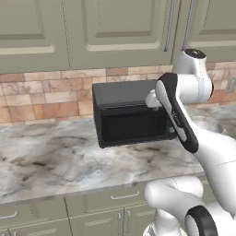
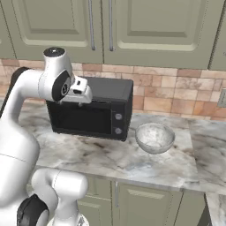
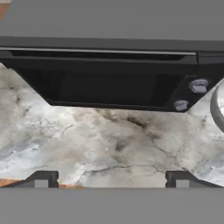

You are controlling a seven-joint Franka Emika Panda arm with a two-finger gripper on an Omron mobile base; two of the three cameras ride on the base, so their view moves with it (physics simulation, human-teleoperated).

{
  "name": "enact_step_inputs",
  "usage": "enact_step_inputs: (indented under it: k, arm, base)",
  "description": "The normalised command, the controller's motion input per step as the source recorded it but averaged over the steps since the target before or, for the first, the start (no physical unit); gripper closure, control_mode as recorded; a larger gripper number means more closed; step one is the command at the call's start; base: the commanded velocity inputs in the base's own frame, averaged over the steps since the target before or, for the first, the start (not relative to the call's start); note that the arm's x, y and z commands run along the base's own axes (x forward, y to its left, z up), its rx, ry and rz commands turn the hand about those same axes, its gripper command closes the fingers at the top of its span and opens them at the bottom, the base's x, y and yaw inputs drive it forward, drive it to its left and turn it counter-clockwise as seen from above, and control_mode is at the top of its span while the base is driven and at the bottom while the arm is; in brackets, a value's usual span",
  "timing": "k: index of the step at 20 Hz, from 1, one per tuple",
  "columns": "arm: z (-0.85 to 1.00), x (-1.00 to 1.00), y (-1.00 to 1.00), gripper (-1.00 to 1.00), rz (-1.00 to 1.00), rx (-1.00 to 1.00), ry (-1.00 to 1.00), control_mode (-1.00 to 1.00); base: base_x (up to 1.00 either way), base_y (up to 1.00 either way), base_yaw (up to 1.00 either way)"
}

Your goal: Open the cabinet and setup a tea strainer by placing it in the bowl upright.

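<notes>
Your gripper (image 3: 112,178) hangs wide open, holding nothing, looking down at the marble counter (image 3: 109,140) in front of the black microwave (image 2: 90,112). The bowl (image 2: 154,137) sits on the counter just right of the microwave, roughly midway between the back wall and the front edge. Overhead, the cabinet (image 2: 106,26) doors are shut.

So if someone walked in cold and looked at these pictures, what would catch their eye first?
Probably the black microwave, which sits on the marble counter against the brick backsplash, with the white arm reared up in front of it and the claw open above the countertop. Next would be the speckled bowl, standing empty just right of the microwave. Above both hangs the olive-green cabinet, its doors shut.
</notes>
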Motion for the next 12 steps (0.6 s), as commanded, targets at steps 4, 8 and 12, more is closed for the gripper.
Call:
enact_step_inputs:
  k: [4, 8, 12]
  arm:
    - [0.72, -0.44, 0.0, -1.0, 0.0, 0.0, -0.38, -1.0]
    - [0.89, -0.31, -0.14, -1.0, 0.0, 0.0, -0.35, -1.0]
    - [1.0, -0.05, -0.25, -1.0, -0.07, 0.0, -0.25, -1.0]
  base:
    - [0.0, 0.0, 0.0]
    - [0.0, 0.0, 0.0]
    - [0.0, 0.0, 0.0]
